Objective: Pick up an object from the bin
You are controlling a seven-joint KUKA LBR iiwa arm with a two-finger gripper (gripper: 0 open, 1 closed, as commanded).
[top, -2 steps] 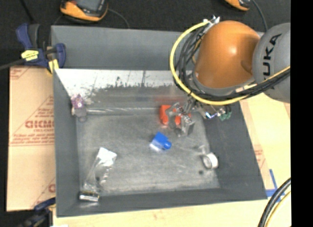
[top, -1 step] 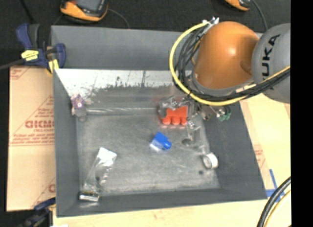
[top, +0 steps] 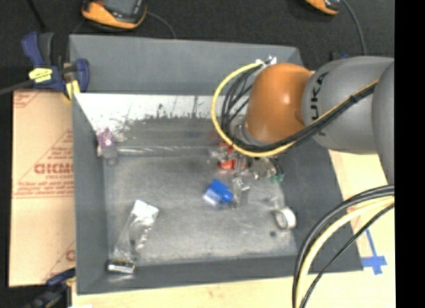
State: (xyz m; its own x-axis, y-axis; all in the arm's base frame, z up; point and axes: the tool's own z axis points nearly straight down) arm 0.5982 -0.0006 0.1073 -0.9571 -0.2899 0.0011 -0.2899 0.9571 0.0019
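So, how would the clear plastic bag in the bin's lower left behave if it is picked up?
The clear plastic bag looks thin and crumpled, so it is probably floppy and light. Its glossy film may slip in a grasp, and it would likely slide rather than roll if pushed.

The grey, thick-bodied KUKA arm enters from the right and extends leftward. Its wrist carries a rounded orange cover, encircled by looped black and yellow cables. The metal two-finger gripper points downward below the cover, on its near side, and is largely hidden by it.
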